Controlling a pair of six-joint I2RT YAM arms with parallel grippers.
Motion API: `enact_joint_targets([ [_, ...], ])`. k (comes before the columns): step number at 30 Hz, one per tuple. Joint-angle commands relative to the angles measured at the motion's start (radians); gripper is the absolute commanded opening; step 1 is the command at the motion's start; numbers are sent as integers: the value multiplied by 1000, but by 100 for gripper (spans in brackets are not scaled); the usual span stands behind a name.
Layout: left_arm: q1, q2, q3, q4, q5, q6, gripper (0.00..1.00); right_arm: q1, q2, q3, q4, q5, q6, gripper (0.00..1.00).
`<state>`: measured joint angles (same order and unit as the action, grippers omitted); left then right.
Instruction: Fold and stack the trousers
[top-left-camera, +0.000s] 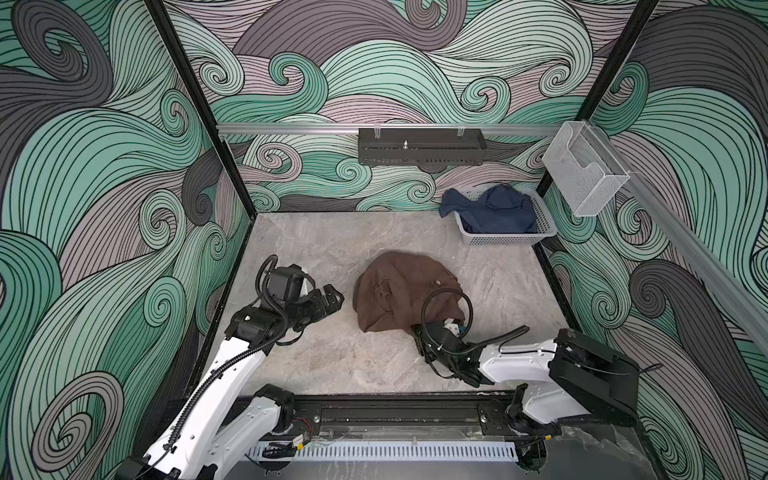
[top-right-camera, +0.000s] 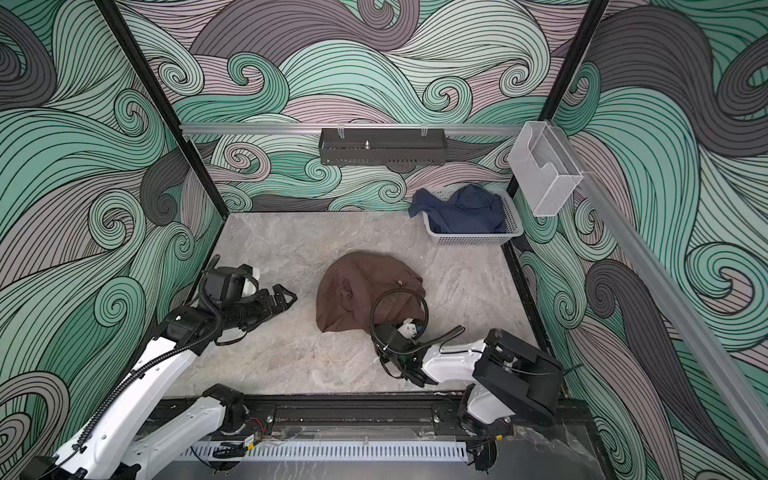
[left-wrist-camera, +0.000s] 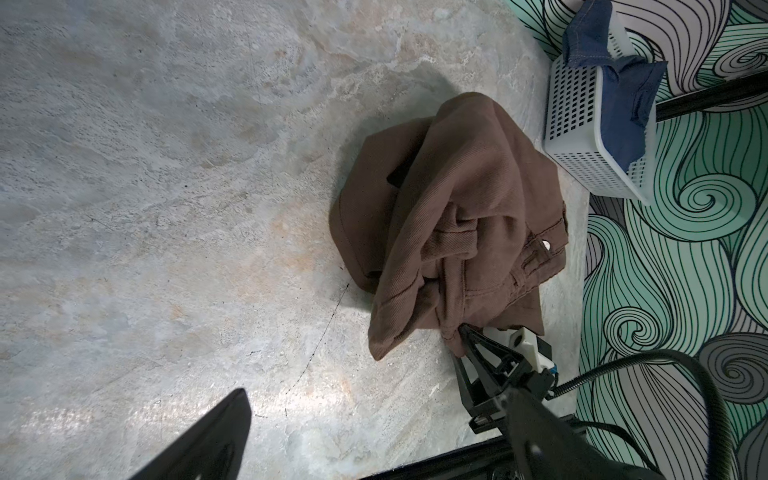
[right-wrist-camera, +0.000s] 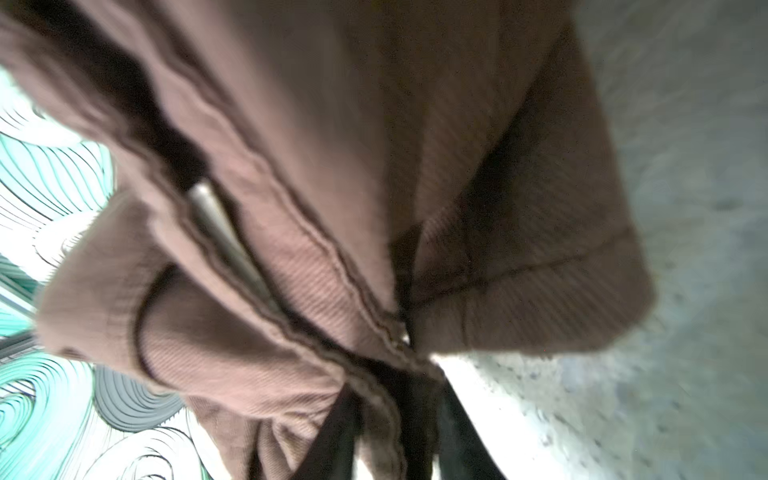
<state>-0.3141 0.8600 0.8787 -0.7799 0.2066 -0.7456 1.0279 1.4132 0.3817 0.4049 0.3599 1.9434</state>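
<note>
While waiting on the left, hangs the left end effector (top-left-camera: 336, 298) low over bare worktop (top-left-camera: 307, 249), jaws spread wide and empty, aimed toward the trousers (top-left-camera: 405, 291) yet well apart from them; probably stands ready to take a second corner. Finds the trousers heaped in a crumpled brown mound mid-worktop, waistband button (top-left-camera: 437, 283) showing, not yet spread, let alone folded. Pinches a fold at the mound's near edge with the right end effector (left-wrist-camera: 460, 337), jaws narrowed onto the cloth, likely to drag a leg free and lay it flat. Leaves a white basket (top-left-camera: 505, 240) in the far right corner, a navy garment (top-left-camera: 494, 212) spilling over its rim, well apart from the mound. Blocks nothing on the open stone; risks only tangled layers lifting together, plus the right arm's cable loop (top-left-camera: 448, 290) arching over the cloth.
</note>
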Motion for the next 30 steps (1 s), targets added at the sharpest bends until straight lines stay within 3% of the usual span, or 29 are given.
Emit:
enact_joint_targets([
  [1, 5, -5, 13, -13, -1, 18, 99, 1, -103, 38, -142, 86, -13, 16],
  [6, 6, 5, 10, 28, 15, 23, 99, -59, -356, 129, -440, 136, -121, 0],
  [10, 2, 26, -1, 98, 62, 17, 99, -177, -517, 235, -638, 123, -268, 0],
  [14, -19, 69, -5, 180, 120, 3, 99, -365, -599, 321, -740, 23, -413, 0],
  [22, -123, 308, 108, 105, 262, 43, 99, -698, -528, 519, -822, -200, -670, 0],
  [26, -195, 370, 125, 119, 251, 72, 99, -799, -474, 608, -832, -252, -743, 0],
  [30, -213, 404, 106, 149, 248, 78, 98, -869, -426, 675, -831, -275, -785, 0],
])
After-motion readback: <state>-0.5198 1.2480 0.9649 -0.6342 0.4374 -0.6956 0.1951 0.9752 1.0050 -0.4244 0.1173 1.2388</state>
